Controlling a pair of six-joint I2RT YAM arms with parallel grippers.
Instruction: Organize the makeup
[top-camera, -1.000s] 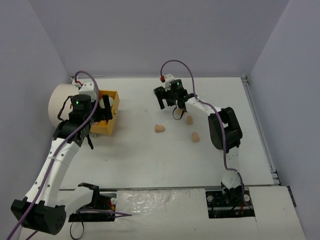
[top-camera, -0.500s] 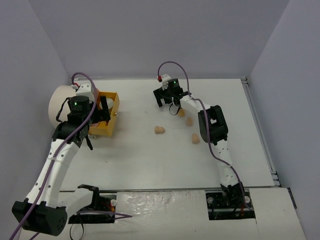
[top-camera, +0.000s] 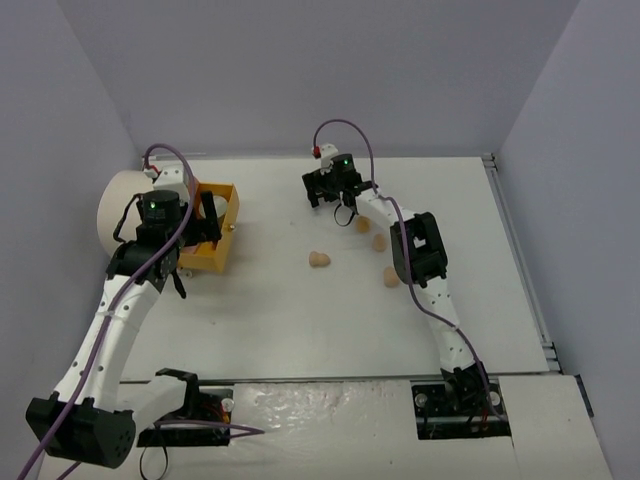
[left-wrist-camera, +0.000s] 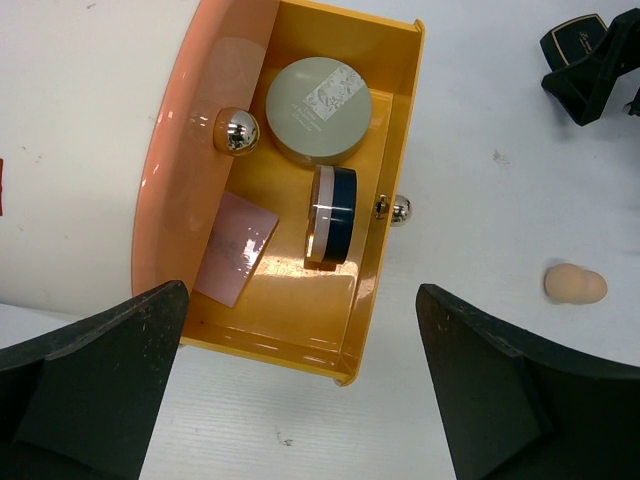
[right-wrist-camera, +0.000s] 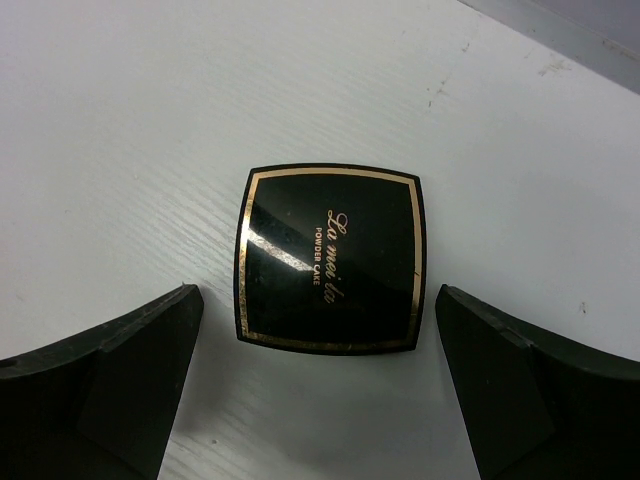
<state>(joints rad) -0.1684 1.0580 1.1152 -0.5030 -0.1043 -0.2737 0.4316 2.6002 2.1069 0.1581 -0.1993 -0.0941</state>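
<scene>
Right arm has stretched farther out, and its end effector (right-wrist-camera: 318, 300) now sits low with fingers spread wide, straddling the glossy black square compact with gold trim (right-wrist-camera: 330, 258). That compact lies flat on the white tabletop (right-wrist-camera: 140, 110), well to the right of the orange plastic drawer (left-wrist-camera: 385, 120). Best play, I'd say: stay low, stay centred, pinch the two side edges squarely, since that slick lid could skid. Left end effector (left-wrist-camera: 300, 292) hovers spread over the drawer.

top external: high at near edge, facing down, whole counter (top-camera: 300, 310) | left wrist: near, down into orange drawer (left-wrist-camera: 290, 305) | right wrist: very near, over black square compact (right-wrist-camera: 330, 258) | shared: compact, both wrist views
</scene>
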